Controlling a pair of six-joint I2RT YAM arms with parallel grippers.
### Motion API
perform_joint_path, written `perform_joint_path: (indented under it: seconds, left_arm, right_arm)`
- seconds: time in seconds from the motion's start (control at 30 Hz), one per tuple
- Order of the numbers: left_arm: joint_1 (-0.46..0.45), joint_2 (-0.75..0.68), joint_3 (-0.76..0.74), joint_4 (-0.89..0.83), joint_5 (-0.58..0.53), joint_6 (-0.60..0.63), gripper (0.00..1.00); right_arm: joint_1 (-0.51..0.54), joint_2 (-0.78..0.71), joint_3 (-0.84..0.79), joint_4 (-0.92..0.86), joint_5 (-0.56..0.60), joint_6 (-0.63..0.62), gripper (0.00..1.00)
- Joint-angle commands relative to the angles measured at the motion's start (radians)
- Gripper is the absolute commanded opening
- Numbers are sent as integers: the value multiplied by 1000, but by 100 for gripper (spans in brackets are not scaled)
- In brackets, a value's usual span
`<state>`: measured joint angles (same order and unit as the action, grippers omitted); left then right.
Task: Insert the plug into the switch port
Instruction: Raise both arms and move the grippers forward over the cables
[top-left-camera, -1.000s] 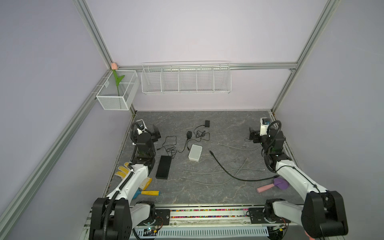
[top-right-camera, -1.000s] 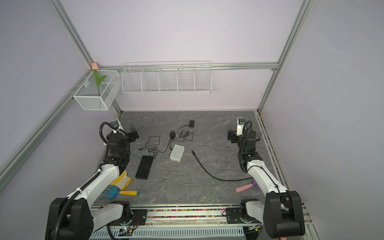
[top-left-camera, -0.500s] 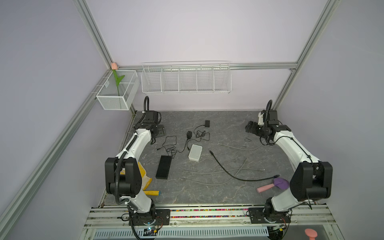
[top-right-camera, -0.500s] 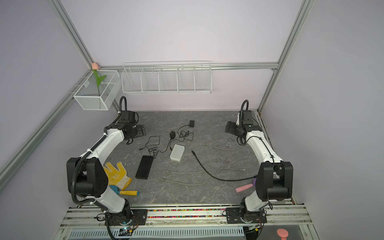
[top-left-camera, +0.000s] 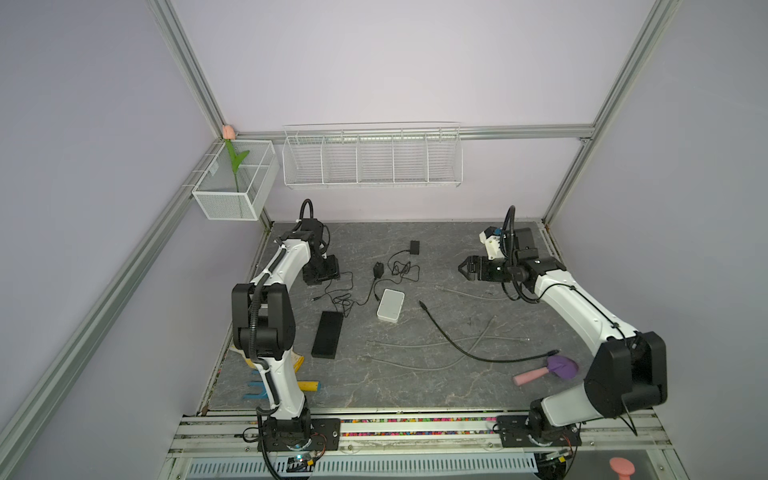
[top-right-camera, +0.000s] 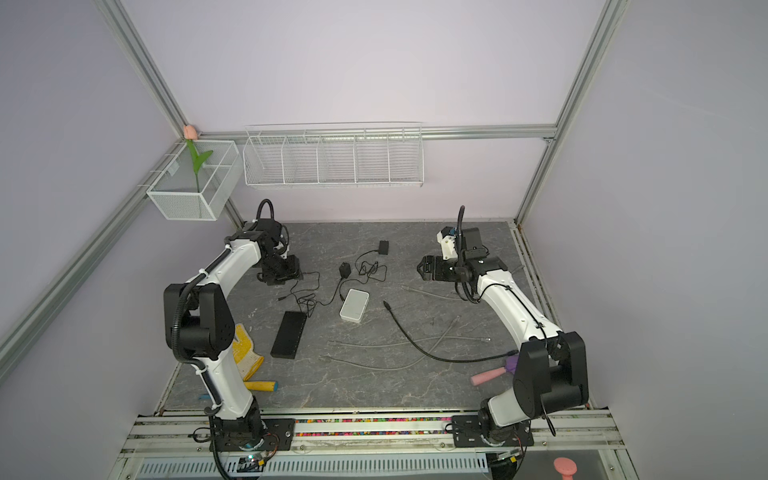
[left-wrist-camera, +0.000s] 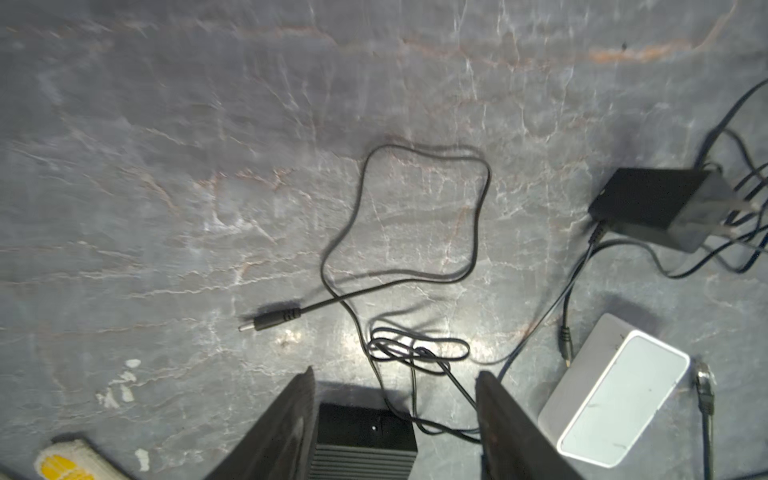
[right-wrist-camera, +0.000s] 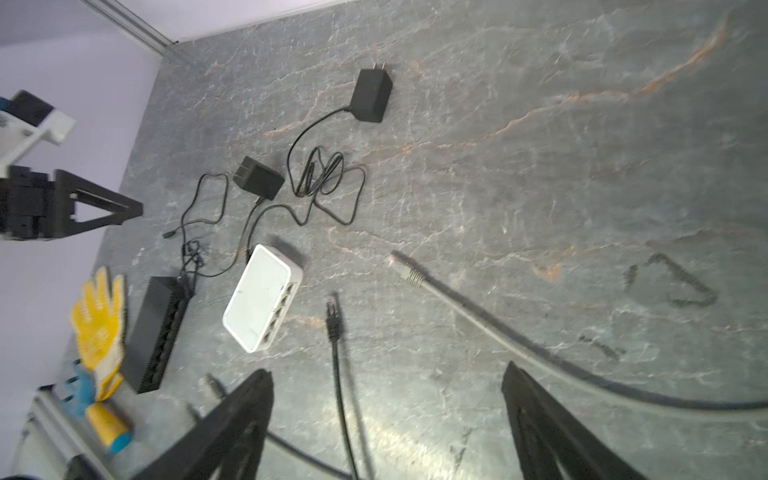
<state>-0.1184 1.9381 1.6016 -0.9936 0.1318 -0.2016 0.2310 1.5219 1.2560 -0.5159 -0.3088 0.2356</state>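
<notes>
**Left wrist view: nothing picked up yet**

L gripper (left-wrist-camera: 395, 374) hangs over the table (left-wrist-camera: 166, 124) w/ jaws apart, empty. Small barrel plug (left-wrist-camera: 270, 321) lies flat on the table, cord looping off it, well apart from the white switch (left-wrist-camera: 615, 399). Black switch (left-wrist-camera: 361, 440) shows thru the gap btwn the fingers (left-wrist-camera: 286, 415), not held. R gripper (right-wrist-camera: 386, 370) is spread wide, empty too, above a black network cable (right-wrist-camera: 333, 316) whose end lies near the white switch's port row. Can't tell which plug/switch pair is meant. Looks like the reach-for-plug step, v. early. Next, imo: drop onto the plug body, pinch it, line it up square w/ a port.
</notes>
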Motion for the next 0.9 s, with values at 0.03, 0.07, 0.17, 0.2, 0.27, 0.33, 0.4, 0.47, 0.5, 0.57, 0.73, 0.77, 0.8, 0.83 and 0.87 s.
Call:
perform_joint_path:
  seconds: [0.03,0.07,0.17,0.2,0.27,0.33,0.4,0.47,0.5,0.57,0.73,0.77,0.8,0.83,0.87]
  left_arm:
    - [-44,-7,73,-63,-12,29,62]
    - [-48,-8,75,-50,-18,7,61]
    - [-86,-53,26,33,-10,-37,58]
    - [-104,-73,6,63,-16,-38,58]
    - [-141,-119,-28,116,-47,-43,58]
    - [-147,-148,-58,141,-58,-68,58]
    - [-147,-172,-85,155,-44,-79,58]
    - [-146,-189,-109,155,-32,-75,58]
    - [-146,-195,-119,148,-35,-74,58]
    - [-147,-201,-142,134,-44,-61,58]
    - [-118,-208,-179,154,-72,-18,57]
    - [-101,-196,-169,148,-55,-19,57]
    - [-91,-182,-156,141,-44,-22,56]
    - [-86,-162,-142,133,-42,-19,56]
    - [-84,-140,-126,124,-53,-15,56]
  right_arm:
    - [11,43,121,-121,-112,-9,89]
    - [17,24,97,-91,-85,14,89]
    - [45,-12,34,-29,-17,65,89]
    - [58,-11,31,-31,4,75,88]
    - [91,-28,18,-20,24,94,88]
    - [128,-84,-32,23,46,122,89]
    - [163,-174,-110,83,63,147,89]
    - [190,-289,-201,130,70,174,89]
    - [202,-342,-234,140,68,182,89]
    - [230,-459,-306,156,77,195,89]
    - [246,-621,-410,144,48,173,95]
    - [246,-635,-422,139,35,171,99]
    - [247,-642,-432,139,24,171,99]
    - [248,-646,-443,137,12,175,97]
    - [250,-648,-454,137,5,178,96]
